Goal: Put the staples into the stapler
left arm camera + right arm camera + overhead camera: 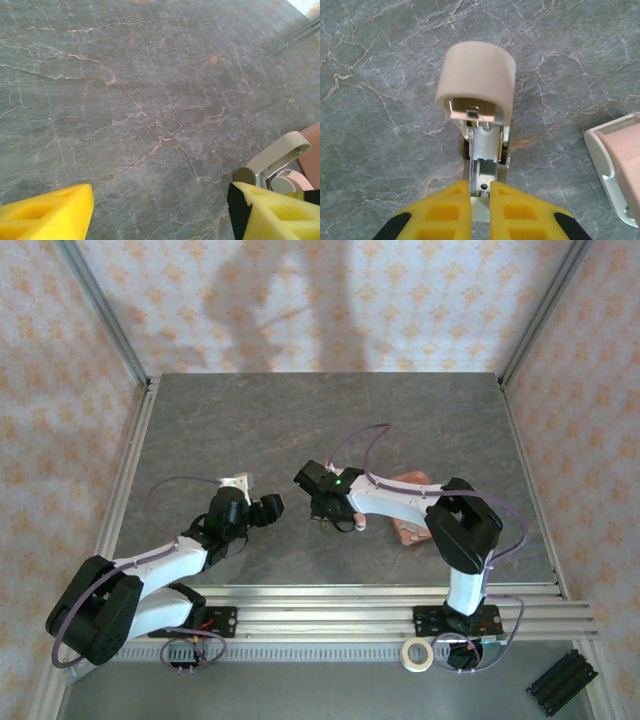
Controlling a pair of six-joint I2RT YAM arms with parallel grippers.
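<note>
Right wrist view: right gripper [480,189] pinched the staples [480,214] at the opened stapler [477,65]; left gripper [161,192] stood released, empty.

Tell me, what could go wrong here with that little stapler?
The right pincer pinches the staples at the small pale pink and beige stapler, so they might twist or slip. Its raised cap could flop shut before loading. The open left pincer hangs close and could bump it.

Pale pink stapler [477,75], lid hinged open, metal channel bared, on table [380,100]
</note>
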